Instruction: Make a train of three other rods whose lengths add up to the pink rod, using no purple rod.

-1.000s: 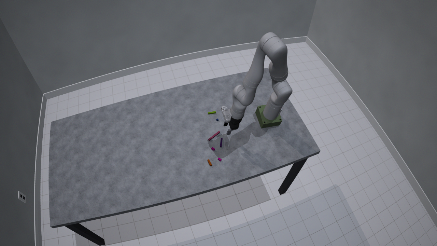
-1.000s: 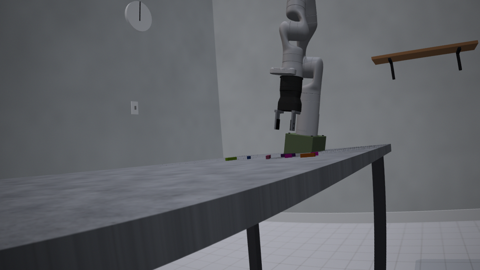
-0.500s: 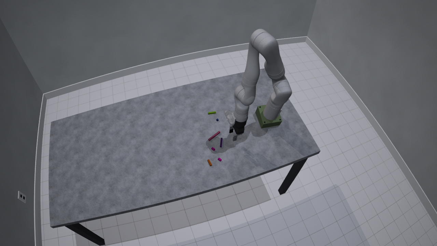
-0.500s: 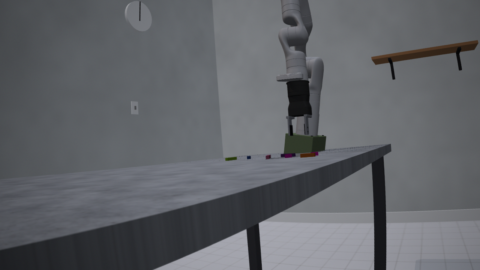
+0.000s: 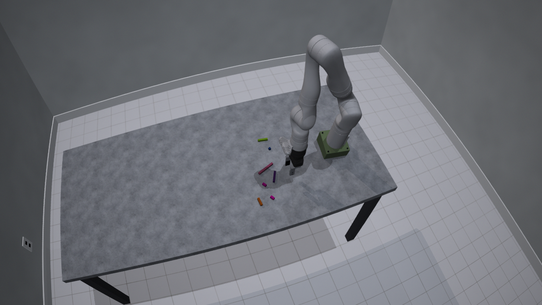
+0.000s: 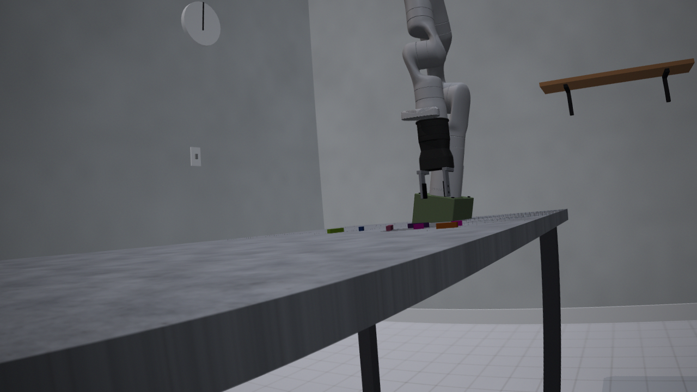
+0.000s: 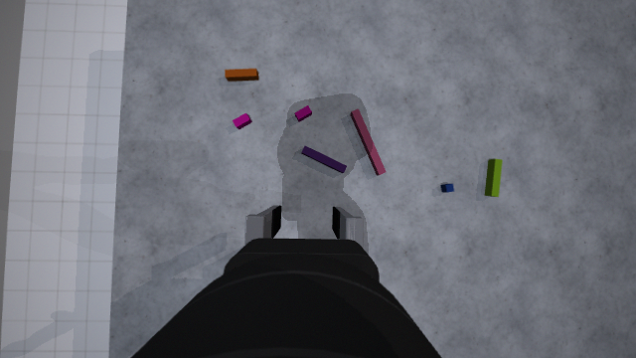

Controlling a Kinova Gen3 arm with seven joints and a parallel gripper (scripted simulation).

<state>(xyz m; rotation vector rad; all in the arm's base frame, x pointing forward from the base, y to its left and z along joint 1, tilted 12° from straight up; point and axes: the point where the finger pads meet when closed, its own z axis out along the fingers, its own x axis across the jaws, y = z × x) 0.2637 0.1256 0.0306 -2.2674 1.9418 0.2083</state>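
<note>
Mottled grey covers the table (image 5: pixel 151 189) (image 6: pixel 195 312) (image 7: pixel 447 278), under plain grey walls. Above it the jaws of the gripper (image 5: pixel 289 167) (image 6: pixel 435 196) (image 7: pixel 306 221) stand wide apart, with nothing between them.

Clock directions here run outward from the jaws in the wrist view. Nearest, just past twelve, the purple rod (image 5: pixel 274 176) (image 6: pixel 410 225) (image 7: pixel 324 159) lies slantwise; it has no part in the train. At twelve, beyond it, lies one magenta rod (image 5: pixel 264 184) (image 6: pixel 418 226) (image 7: pixel 303 113); the second magenta rod (image 5: pixel 272 197) (image 6: pixel 457 222) (image 7: pixel 242 120) is at eleven, with the orange rod (image 5: pixel 260 201) (image 6: pixel 446 225) (image 7: pixel 241 75) farther out that way. The pink rod (image 5: pixel 265 168) (image 6: pixel 389 227) (image 7: pixel 368 141) slants at one. Between two and three come the blue rod (image 5: pixel 269 148) (image 6: pixel 361 228) (image 7: pixel 447 188) and, outermost, the lime rod (image 5: pixel 262 140) (image 6: pixel 335 230) (image 7: pixel 493 177).

Lime plus both magentas makes nine, so those should form the train; none are joined yet. They look light, stiff and not fragile, perhaps a little slick. Each wants gripping across its long sides at mid-length, ends free for butting. The stubby magentas offer little purchase and could twist or skid if pinched off-centre; the lime gives a steadier hold.

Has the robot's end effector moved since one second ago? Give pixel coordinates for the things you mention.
Yes: in the exterior view, the end effector (image 5: pixel 289 167) (image 6: pixel 435 196) (image 7: pixel 306 217) is lower and farther right, its fingertips now overlapping the green base's (image 5: pixel 345 152) (image 6: pixel 420 214) upper edge.
</note>
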